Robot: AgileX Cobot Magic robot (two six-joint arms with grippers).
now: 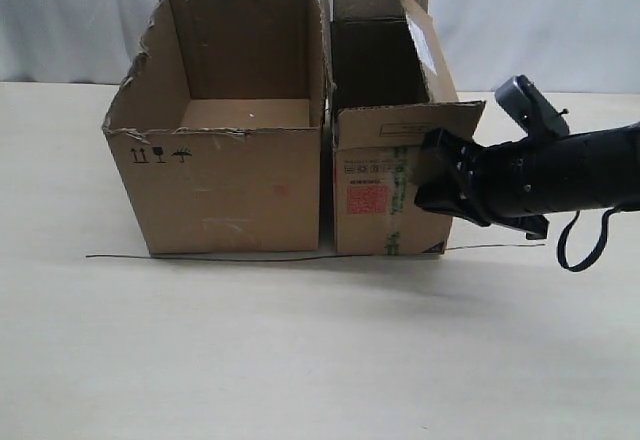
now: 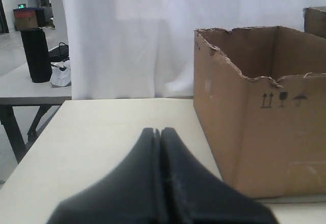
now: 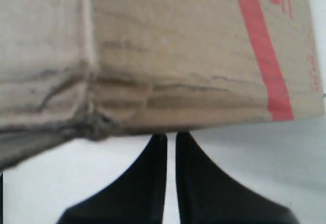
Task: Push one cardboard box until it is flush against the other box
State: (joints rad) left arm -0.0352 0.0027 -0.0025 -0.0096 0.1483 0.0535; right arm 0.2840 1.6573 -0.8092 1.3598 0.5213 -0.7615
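**Boxes Close Together; Right Arm Bearing on Narrow Carton**

The narrow cardboard box (image 1: 385, 175) stands in the centre of the exterior view. The wider box (image 1: 225, 175) is immediately to its left. Only a thin dark seam separates them, and I cannot tell whether they touch along their full height.

The right gripper (image 1: 432, 172) is at the narrow box's right side, low down. Its fingers are drawn nearly together with only a slit between them, and they hold nothing. In the right wrist view the fingertips (image 3: 163, 138) meet the carton wall, which suits pushing with a blunt point. My judgement is that the push is at or near its end.

The left gripper (image 2: 158, 135) has its fingers pressed together, empty, and stands clear of the wider box, so it appears idle.

Markings:
- **Narrow box:** a red square label (image 1: 367, 198) and green-printed tape (image 1: 400, 195) on the front, both too small to read. The side carries a red stripe (image 3: 262, 51) beside red print that is cut off and illegible.
- **Wider box:** black handling symbols (image 2: 282, 99) showing arrows, a glass and an umbrella.

A thin dark line (image 1: 250, 257) runs along the table (image 1: 300, 360) at the boxes' front edges, possibly an alignment mark.
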